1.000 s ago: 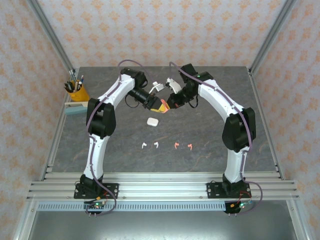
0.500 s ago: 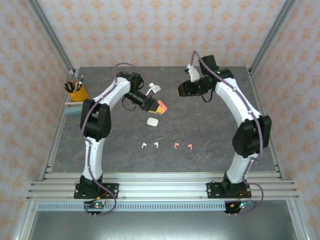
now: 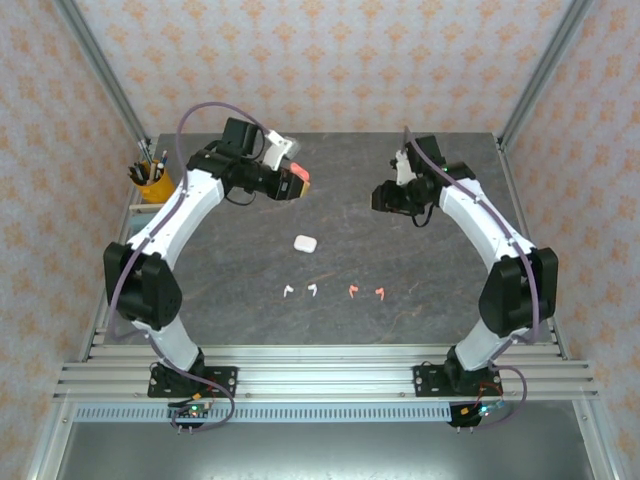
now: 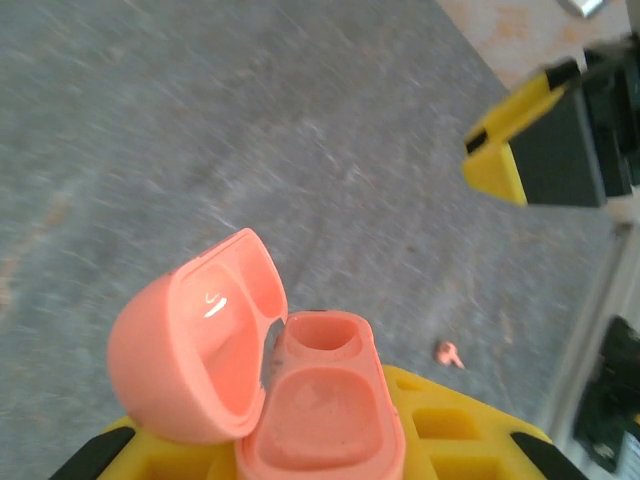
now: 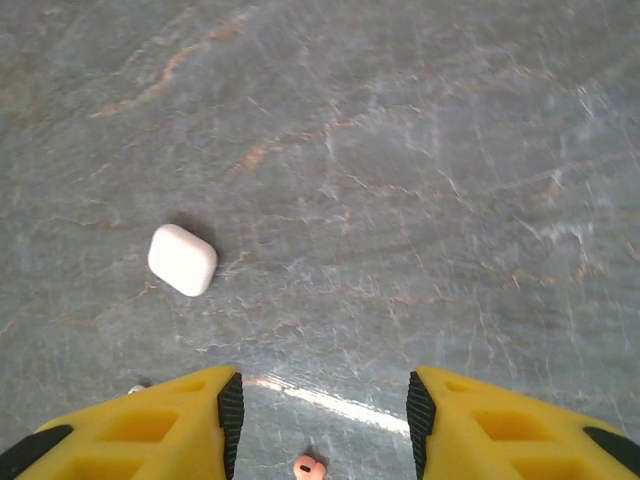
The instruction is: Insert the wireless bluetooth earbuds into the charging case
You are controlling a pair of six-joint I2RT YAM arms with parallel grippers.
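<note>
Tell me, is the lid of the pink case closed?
No, the pink case has its lid swung wide open to one side.

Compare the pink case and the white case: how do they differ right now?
1. Colour: the pink case is coral; the white case is plain white.
2. Lid: the pink case is flipped open; the white case is closed.
3. Place: the pink case is gripped in the left pincer, raised above the table; the white case lies loose on it.
Shared: both are small and rounded.
</note>
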